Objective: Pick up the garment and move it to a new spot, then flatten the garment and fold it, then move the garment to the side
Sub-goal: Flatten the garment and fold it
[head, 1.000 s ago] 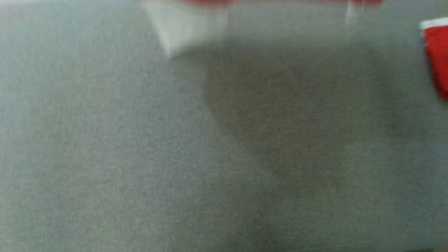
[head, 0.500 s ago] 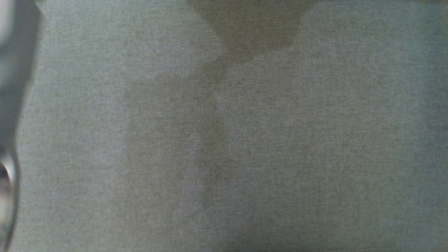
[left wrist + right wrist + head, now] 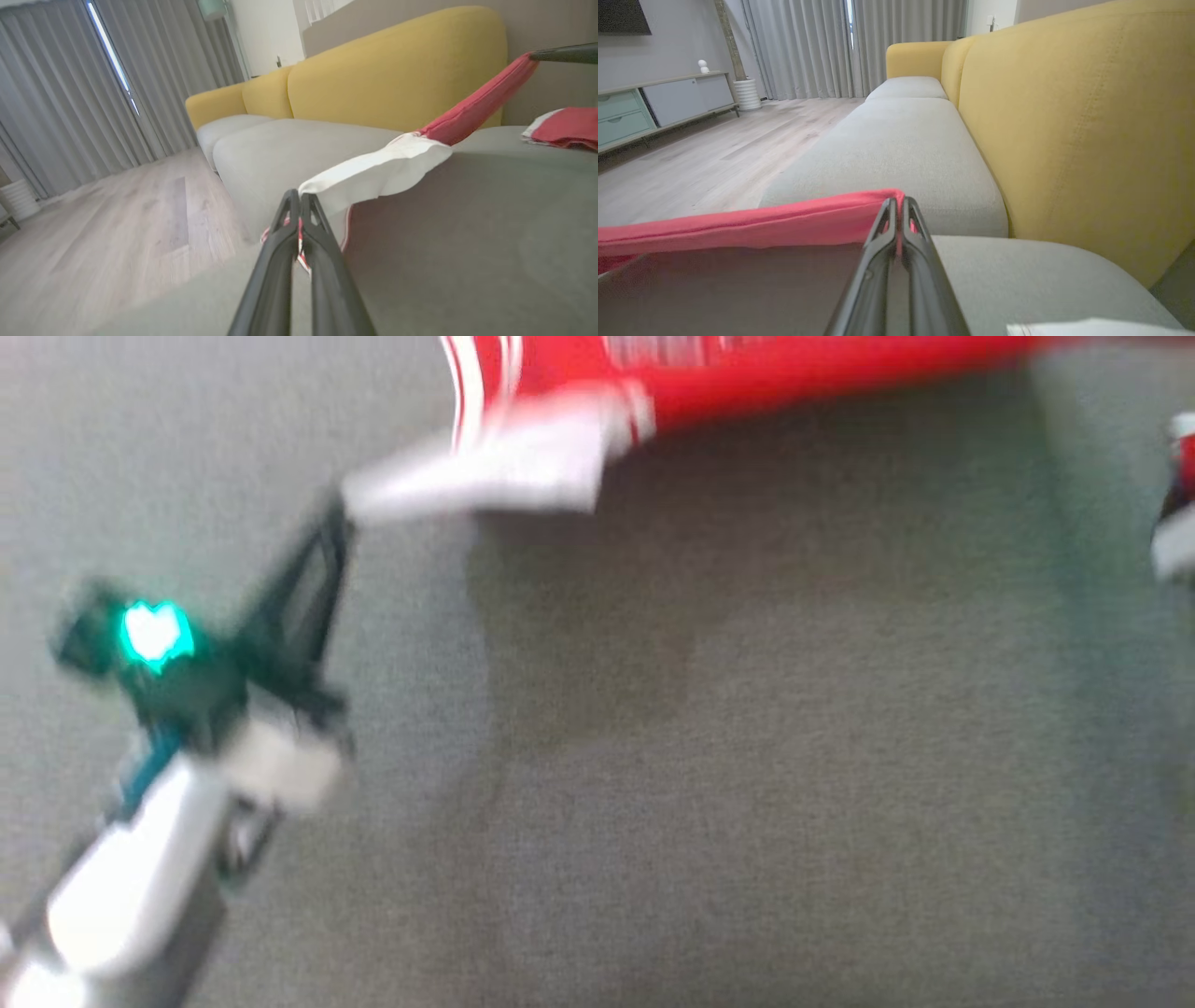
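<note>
The garment (image 3: 747, 373) is red with a white part and hangs stretched above the grey sofa seat (image 3: 794, 756). In the blurred head view my left gripper (image 3: 336, 518) reaches up from the lower left to the white end. The left wrist view shows that gripper (image 3: 299, 196) shut on the white-and-red cloth (image 3: 383, 170). The red band runs up to my right gripper (image 3: 537, 56) at the far upper right. In the right wrist view my right gripper (image 3: 898, 201) is shut on the garment's red edge (image 3: 761, 226).
Another red and white cloth (image 3: 565, 126) lies on the seat to the right, also at the head view's right edge (image 3: 1176, 495). A yellow backrest (image 3: 1064, 116) runs behind the grey cushions. Wooden floor (image 3: 117, 224), grey curtains (image 3: 70, 93) and a low sideboard (image 3: 658, 102) lie beyond.
The head view has shifted over the grey seat. My left gripper and the stretched garment now show in it, where half a second ago there was mostly bare cushion.
</note>
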